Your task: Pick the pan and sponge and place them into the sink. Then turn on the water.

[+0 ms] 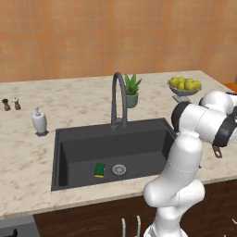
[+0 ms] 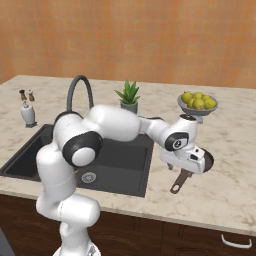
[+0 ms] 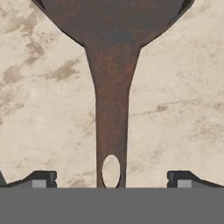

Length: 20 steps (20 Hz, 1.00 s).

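My gripper (image 3: 112, 179) is wide open right over the handle of the pan (image 3: 112, 87), which sits on the table (image 3: 39, 109) beside the sink (image 1: 92, 148), and the pan looks hard and heavy, so I should grab the thin handle tight.

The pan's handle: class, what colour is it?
Dark rusty brown, like the rest of the pan; its handle shows best in the hand view.

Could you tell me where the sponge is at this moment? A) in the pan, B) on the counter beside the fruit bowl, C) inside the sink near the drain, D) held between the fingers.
C: the sponge lies on the floor of the sink, just beside the drain.
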{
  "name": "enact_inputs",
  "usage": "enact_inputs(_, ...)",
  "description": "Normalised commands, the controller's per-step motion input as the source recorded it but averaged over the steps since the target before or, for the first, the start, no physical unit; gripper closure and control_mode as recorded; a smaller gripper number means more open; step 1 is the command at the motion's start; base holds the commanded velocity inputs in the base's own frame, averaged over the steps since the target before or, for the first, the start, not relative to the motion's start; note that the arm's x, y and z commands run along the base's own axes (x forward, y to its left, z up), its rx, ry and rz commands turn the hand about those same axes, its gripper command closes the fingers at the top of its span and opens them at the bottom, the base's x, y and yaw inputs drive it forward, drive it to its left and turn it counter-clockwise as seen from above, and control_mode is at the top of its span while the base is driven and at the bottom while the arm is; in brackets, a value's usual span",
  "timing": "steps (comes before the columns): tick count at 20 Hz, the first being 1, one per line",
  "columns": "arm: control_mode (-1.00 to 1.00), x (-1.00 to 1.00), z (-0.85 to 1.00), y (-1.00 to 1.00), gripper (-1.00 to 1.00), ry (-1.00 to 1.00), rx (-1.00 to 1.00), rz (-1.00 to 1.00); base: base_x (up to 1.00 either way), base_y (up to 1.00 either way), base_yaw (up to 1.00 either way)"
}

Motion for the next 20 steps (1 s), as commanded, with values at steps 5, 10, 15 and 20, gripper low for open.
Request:
enact_inputs(5, -1.0, 0.33, -0.38, -0.19, -1.0, 0.0, 0.0, 0.0, 0.0, 0.0, 0.0)
enact_inputs(10, -1.0, 0.26, -0.41, -0.23, -1.0, 0.0, 0.0, 0.0, 0.0, 0.0, 0.0)
enact_inputs(15, -1.0, 0.28, -0.29, -0.1, -1.0, 0.0, 0.01, 0.0, 0.0, 0.0, 0.0)
enact_inputs(20, -1.0, 0.31, -0.25, -0.04, -1.0, 0.0, 0.0, 0.0, 0.0, 0.0, 0.0)
